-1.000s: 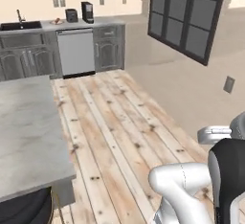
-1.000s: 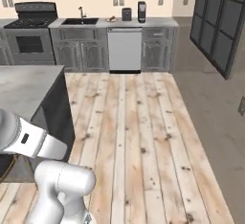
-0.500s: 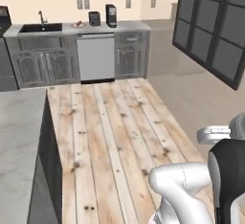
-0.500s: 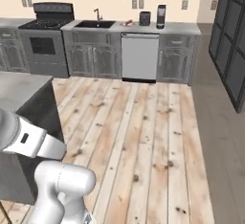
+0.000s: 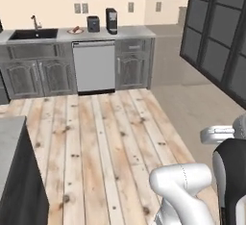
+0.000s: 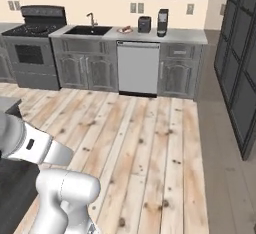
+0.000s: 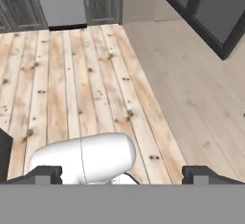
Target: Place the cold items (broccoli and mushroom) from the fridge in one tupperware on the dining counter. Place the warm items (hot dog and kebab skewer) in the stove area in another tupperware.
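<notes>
Floorboards (image 7: 86,74) take up most of the hand view, where the gripper (image 7: 122,174) has its fingers spread wide and holds nothing, probably carried empty while the base drives. Upper left of the right base view: the stove (image 6: 36,30). Some food sits on the back counter, right of the sink; no tupperware can be made out.

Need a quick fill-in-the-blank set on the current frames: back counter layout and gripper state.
1. The dishwasher sits under the counter to the ____ of the sink in the right base view.
2. The stove stands left of the ____.
3. The gripper is ____ and holds nothing.

Missing words: right; sink; open
</notes>
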